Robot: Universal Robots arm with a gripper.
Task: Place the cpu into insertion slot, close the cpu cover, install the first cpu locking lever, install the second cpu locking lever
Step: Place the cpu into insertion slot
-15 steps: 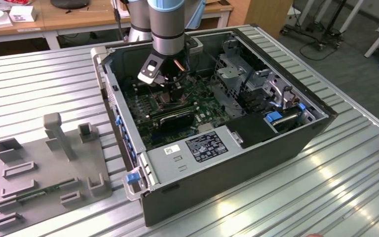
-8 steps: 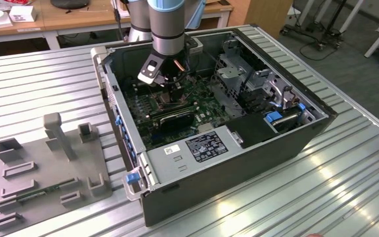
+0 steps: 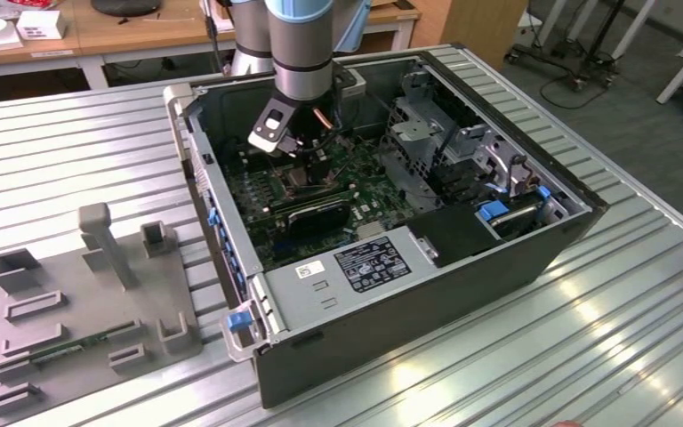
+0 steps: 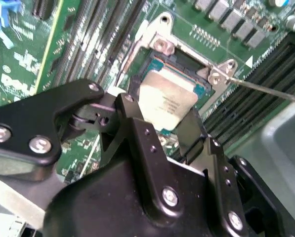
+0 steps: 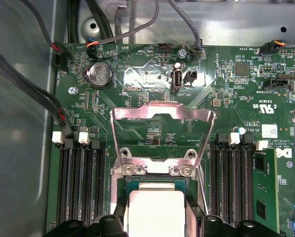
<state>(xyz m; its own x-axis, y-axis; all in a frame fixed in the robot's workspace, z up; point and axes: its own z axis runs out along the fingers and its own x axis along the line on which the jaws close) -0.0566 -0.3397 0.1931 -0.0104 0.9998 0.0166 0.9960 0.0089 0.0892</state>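
The cpu (image 4: 167, 101), a small square chip with a silvery face, lies between the two black fingers (image 4: 137, 128) of my gripper (image 4: 163, 117), which is shut on it. It sits level at the insertion slot (image 4: 187, 61); whether it rests in the socket or hovers just above it I cannot tell. In the first wrist view the cpu (image 5: 154, 212) is at the slot (image 5: 130, 185), and the cpu cover (image 5: 137, 112) stands tipped open beyond it. A thin wire locking lever (image 4: 266, 89) sticks out beside the socket. In the exterior view the gripper (image 3: 300, 151) is down inside the computer case (image 3: 461, 267).
Black memory slots (image 5: 83, 187) flank the socket on both sides. Cables (image 5: 33, 94) run along the case wall near the board. A grey fixture (image 3: 92, 294) lies on the ribbed metal table (image 3: 579, 356) at the exterior view's left of the case. Drive cages (image 3: 437, 142) fill the case's other half.
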